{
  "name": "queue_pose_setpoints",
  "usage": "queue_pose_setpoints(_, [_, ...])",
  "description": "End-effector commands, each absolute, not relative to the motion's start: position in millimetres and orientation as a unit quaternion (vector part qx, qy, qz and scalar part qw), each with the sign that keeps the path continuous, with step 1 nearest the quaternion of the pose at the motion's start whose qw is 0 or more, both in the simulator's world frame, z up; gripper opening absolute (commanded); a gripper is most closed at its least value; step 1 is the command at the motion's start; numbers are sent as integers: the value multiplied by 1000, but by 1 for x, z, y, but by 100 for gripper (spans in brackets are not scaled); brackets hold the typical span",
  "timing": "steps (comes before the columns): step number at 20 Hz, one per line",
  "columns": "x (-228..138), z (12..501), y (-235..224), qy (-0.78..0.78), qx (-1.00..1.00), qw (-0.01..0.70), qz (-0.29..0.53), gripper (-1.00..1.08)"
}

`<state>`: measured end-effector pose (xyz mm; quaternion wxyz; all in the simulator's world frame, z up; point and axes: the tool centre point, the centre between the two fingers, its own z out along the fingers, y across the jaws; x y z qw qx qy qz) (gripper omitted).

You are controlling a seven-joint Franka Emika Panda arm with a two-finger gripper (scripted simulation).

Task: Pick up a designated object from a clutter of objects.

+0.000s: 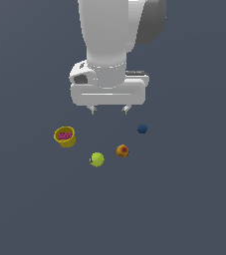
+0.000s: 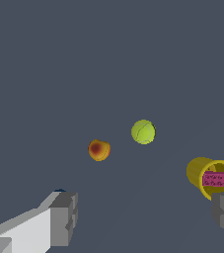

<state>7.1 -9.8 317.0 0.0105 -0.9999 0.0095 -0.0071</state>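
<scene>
The yellow-green ball with a faint pale seam lies on the dark floor, in front of the gripper; it also shows in the wrist view. The orange-red ball lies just to its right in the exterior view, and shows in the wrist view. The dark blue ball lies farther right and back. The yellow cup with pink-red inside lies to the left, also in the wrist view. The gripper is open and empty, hanging above the floor, apart from all of them. Its fingers frame the wrist view.
The floor is a plain dark grey-blue surface. The arm's white body fills the upper middle of the exterior view. In the wrist view the dark blue ball is almost hidden behind one finger.
</scene>
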Motion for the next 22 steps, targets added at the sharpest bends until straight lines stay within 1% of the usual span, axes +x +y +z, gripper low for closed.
queue_pose_setpoints(1, [7,317,-10,10,-1000,11,-7,100])
queue_pose_setpoints(9, [12,327,10,-22,-999,14,-20,100])
queue_pose_setpoints(13, [12,330,12,-27,-999,15,-22,100])
queue_pose_setpoints(18, [15,320,8,-15,-1000,15,-20,100])
queue_pose_setpoints(22, [22,302,2,6,-1000,16,-18,100])
